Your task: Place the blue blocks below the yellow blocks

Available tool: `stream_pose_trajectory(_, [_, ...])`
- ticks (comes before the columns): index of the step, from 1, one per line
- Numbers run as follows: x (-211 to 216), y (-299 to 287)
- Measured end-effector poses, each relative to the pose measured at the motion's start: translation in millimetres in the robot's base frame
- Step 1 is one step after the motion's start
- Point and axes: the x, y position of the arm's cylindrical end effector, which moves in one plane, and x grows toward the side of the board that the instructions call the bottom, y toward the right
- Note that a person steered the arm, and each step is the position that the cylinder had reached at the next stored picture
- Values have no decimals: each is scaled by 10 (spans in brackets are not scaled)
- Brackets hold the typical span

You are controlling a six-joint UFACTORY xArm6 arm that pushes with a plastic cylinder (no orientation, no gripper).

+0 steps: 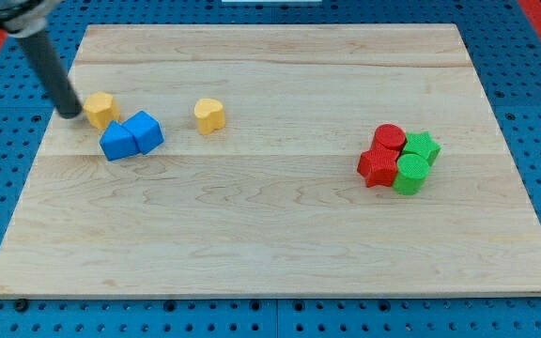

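Blue blocks sit at the far left, just near of one yellow block, with our tip beside it.

We carry no claw, only a rod; my tip (70,114) touches or nearly touches the left side of the left yellow block (100,109). The two blue blocks (131,136) touch each other, just near and right of it. The yellow heart (209,115) stands apart, further right. Red and green blocks (399,158) cluster well right. We judge slow, short pushes best, so neither pair scatters.
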Motion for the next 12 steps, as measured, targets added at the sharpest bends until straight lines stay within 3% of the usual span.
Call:
stream_pose_trajectory(1, [0, 694])
stream_pose_trajectory(2, [-31, 708])
stream_pose_trajectory(3, [-31, -162])
stream_pose_trajectory(4, [109, -506])
stream_pose_trajectory(5, [433, -396])
stream_pose_trajectory(6, [623, -139])
stream_pose_trajectory(9, [845, 1437])
stream_pose_trajectory(10, [857, 1407])
stream_pose_trajectory(11, [1150, 1398])
stream_pose_trajectory(12, [1466, 2159])
